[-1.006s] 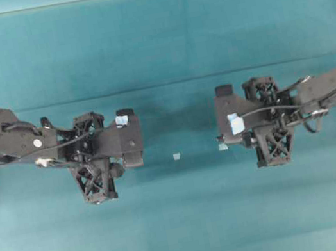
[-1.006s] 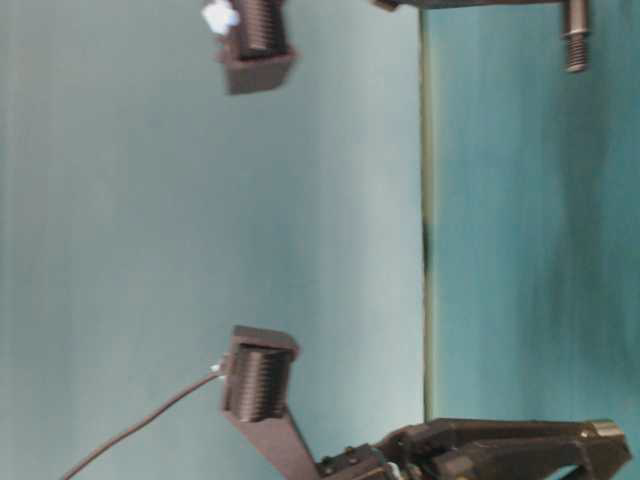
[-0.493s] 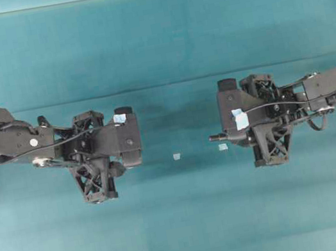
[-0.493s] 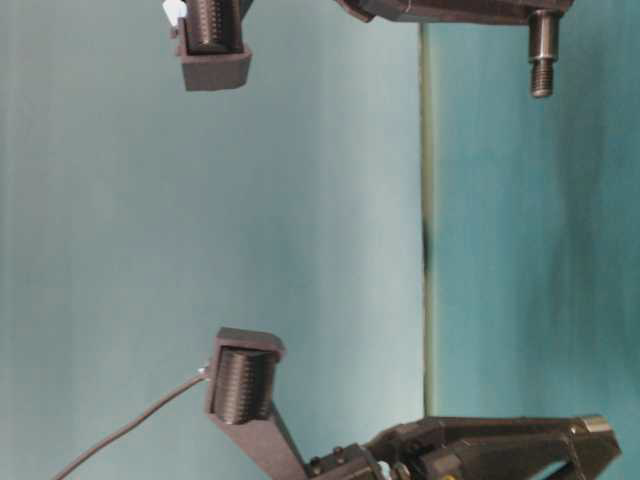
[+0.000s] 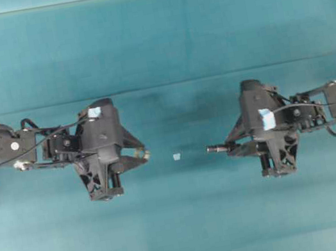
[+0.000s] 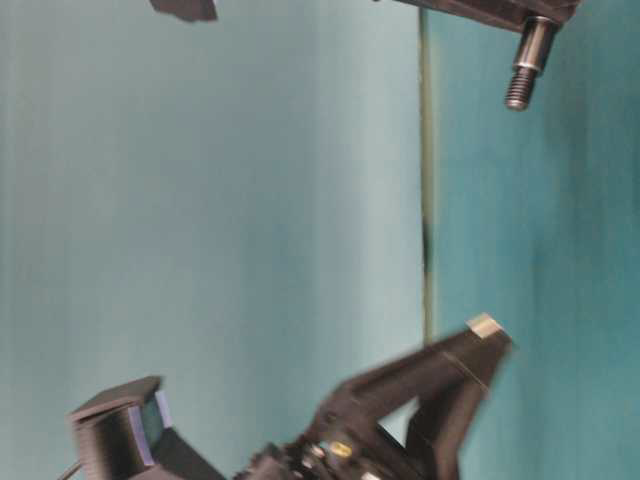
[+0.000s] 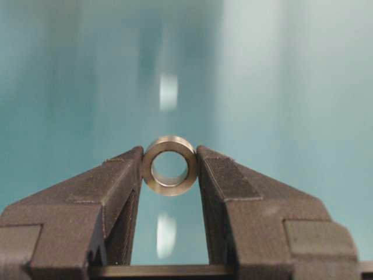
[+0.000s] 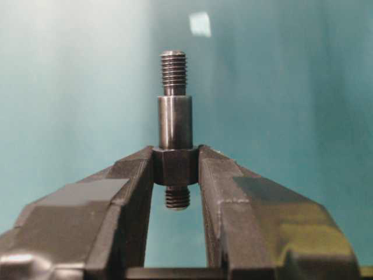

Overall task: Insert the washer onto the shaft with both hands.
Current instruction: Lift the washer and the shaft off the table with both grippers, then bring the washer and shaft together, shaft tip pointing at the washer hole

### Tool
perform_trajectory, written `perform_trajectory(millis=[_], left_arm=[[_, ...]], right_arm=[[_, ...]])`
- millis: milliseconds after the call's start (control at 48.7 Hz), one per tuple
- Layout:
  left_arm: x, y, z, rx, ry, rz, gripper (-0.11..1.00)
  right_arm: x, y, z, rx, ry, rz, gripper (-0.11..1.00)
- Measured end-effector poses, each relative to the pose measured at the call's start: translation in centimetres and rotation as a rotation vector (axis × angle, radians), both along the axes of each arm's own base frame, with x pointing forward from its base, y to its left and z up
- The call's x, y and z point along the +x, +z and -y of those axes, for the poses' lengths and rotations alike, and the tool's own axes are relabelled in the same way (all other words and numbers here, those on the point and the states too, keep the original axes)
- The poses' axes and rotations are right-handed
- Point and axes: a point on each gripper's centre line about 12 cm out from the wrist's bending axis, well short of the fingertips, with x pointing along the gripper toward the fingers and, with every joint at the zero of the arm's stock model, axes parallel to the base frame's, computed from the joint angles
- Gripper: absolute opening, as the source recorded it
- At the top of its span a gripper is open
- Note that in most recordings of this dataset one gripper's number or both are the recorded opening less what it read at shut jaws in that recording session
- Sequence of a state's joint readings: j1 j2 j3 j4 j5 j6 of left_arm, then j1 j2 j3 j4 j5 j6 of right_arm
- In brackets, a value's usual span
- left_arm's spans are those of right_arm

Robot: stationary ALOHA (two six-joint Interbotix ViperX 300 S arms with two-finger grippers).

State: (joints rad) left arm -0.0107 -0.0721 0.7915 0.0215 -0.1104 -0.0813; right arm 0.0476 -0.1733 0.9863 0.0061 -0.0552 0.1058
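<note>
The left gripper (image 7: 169, 169) pinches the washer (image 7: 169, 165) and the right gripper (image 8: 176, 166) squeezes the shaft (image 8: 174, 125), both up off the bench, so line hole and tip up straight, then go slowly.

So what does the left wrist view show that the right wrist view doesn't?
Only the left wrist view shows the washer, clamped by its rim between the left pincer's fingertips, hole facing the camera. Only the right wrist view shows the shaft, gripped at its thick collar by the right pincer, threaded end pointing away. Both show blurred teal table.
</note>
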Motion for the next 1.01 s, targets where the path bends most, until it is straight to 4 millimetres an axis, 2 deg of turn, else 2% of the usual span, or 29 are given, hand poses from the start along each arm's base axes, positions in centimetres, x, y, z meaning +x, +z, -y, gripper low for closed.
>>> perform_trajectory(millis=[288, 637, 1006], left_arm=[[0.2, 0.5, 0.4, -0.056, 0.020, 0.102, 0.34], [0.5, -0.1, 1.2, -0.083, 0.016, 0.097, 0.34], [1.4, 0.4, 1.3, -0.088, 0.012, 0.161, 0.34]], right_arm=[[0.6, 0.2, -0.2, 0.003, 0.005, 0.054, 0.00], [1.1, -1.6, -1.3, 0.021, 0.020, 0.055, 0.00], [1.7, -1.1, -1.8, 0.064, 0.005, 0.140, 0.00]])
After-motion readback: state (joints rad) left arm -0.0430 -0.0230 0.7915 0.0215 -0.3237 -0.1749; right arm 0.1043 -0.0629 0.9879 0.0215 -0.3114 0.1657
